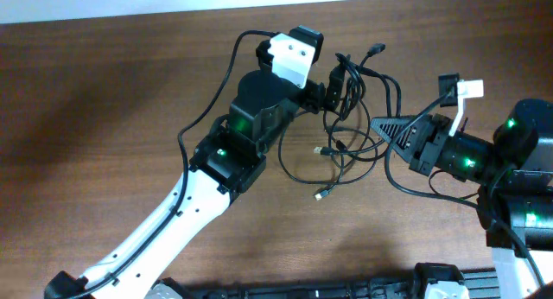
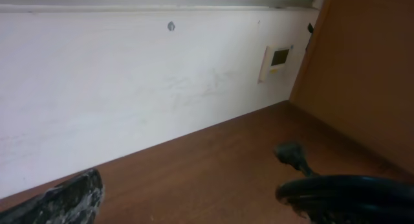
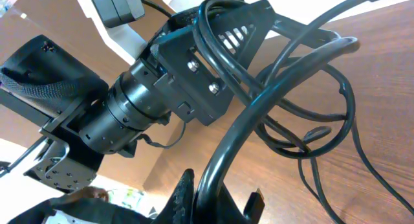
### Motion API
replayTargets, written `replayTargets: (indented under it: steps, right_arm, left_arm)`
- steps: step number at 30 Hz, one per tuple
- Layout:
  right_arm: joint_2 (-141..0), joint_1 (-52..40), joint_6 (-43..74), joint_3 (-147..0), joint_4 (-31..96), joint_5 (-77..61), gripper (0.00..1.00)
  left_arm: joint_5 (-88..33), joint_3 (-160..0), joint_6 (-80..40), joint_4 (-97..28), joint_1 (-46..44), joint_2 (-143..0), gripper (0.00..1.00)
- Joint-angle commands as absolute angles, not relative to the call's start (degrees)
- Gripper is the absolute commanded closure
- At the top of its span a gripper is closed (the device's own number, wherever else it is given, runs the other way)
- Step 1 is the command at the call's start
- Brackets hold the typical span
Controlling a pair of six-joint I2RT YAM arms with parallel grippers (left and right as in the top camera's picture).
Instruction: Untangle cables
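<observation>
The cables [image 1: 350, 152] are thin black cords tangled in loops at the table's middle right. Small metal-tipped plugs lie at the loops' left [image 1: 320, 149] and front [image 1: 320, 195]. My left gripper [image 1: 335, 87] is at the tangle's far side. In the left wrist view its fingers [image 2: 207, 208] stand wide apart, and a cable bundle [image 2: 349, 193] drapes over the right one. My right gripper [image 1: 380, 126] points left at the tangle's right side. In the right wrist view it [image 3: 223, 204] is shut on one black cable [image 3: 259, 114] that arcs up toward the left gripper's finger [image 3: 213, 62].
A black plug [image 2: 291, 153] sticks out in the air from the bundle at the left gripper's right finger, and also shows overhead [image 1: 376, 48]. A white wall with a small panel [image 2: 277, 61] stands behind the table. The right arm's base [image 1: 518, 204] is at the right edge.
</observation>
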State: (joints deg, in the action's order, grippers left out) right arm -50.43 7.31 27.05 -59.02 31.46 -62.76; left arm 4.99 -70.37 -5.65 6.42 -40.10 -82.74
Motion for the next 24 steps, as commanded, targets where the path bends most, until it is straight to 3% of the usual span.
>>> replayTargets:
  steps: [1, 9, 15, 24]
  right_arm:
    - [-51.27, 7.16, 25.26, -59.44, 31.31, -65.39, 0.96]
    - [-53.74, 7.16, 25.26, -59.44, 28.21, -65.34, 0.96]
    - [-54.19, 7.16, 25.26, -59.44, 27.4, -65.36, 0.96]
    - [-55.88, 7.16, 25.26, -59.44, 27.4, -65.56, 0.96]
  left_arm:
    - [5.85, -70.98, -6.42, 4.62, -39.9, -82.28, 0.01]
    - [5.78, -70.98, -4.99, -7.81, -39.9, -82.26, 0.01]
    - [-15.84, -70.98, 16.32, -9.1, -39.9, -82.26, 0.01]
    - [-15.27, -70.98, 31.7, -8.84, -39.94, -82.26, 0.01]
